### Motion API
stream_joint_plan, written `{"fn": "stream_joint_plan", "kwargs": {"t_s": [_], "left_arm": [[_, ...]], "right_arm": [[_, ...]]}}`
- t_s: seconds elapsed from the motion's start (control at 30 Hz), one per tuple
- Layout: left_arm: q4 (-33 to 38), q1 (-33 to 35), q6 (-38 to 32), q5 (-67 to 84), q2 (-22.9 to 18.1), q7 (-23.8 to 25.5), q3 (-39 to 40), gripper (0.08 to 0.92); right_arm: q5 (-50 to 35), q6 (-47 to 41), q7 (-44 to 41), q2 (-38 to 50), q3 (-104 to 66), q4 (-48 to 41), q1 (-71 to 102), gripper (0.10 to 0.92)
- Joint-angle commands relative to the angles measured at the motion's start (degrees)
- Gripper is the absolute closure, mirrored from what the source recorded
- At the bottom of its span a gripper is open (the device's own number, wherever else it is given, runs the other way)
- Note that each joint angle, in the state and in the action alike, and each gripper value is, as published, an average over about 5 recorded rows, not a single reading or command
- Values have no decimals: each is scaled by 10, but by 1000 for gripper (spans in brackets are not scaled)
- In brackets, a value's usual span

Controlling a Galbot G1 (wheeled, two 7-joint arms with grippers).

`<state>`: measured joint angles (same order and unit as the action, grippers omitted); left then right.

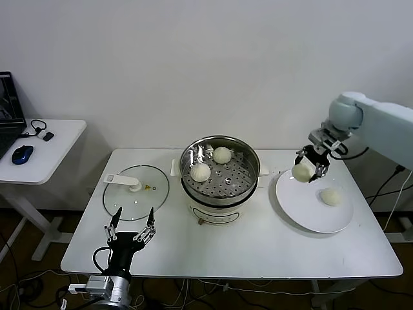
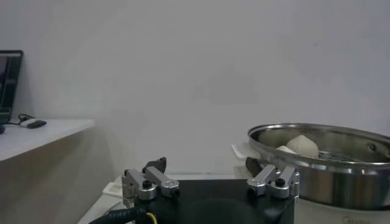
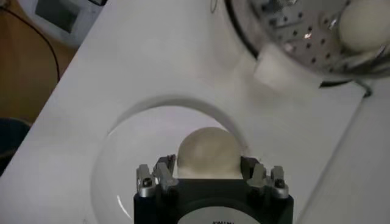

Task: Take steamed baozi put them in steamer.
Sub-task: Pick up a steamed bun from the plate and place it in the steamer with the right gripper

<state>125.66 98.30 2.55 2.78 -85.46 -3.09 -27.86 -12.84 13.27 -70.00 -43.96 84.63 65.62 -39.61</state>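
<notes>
In the right wrist view, the lower part of the held baozi (image 3: pixel 209 152) is hidden behind the right pincer (image 3: pixel 209 173) body, so the contact of its fingers cannot be seen. The plate (image 3: pixel 131 143) is cut off at the picture's edge there. In the left wrist view, the steamer (image 2: pixel 323 167) is cropped at the side, and one baozi (image 2: pixel 303 145) inside is mostly masked by its rim. The laptop (image 1: pixel 10 97) is cut by the head view's edge.

Bright, even light; soft shadows.
</notes>
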Motion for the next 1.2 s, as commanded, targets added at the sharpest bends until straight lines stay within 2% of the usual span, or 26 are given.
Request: {"fn": "stream_joint_plan", "kwargs": {"t_s": [0.03,0.23,0.67,1.2], "left_arm": [[1,0,0,1,0,0,-1,177],[0,-2,0,3,0,0,-2,177],[1,-15,5,1,-3,-2,-6,177],[-1,-16,6,0,-6,-3,-10,177]], "right_arm": [[-99,43,-1,-91,118,43,-183,338],[-91,63,1,-142,89,49,-178,338],[30,97,4,-256,-23,45,-62,338],[157,134,5,-268,-77,70,49,338]]}}
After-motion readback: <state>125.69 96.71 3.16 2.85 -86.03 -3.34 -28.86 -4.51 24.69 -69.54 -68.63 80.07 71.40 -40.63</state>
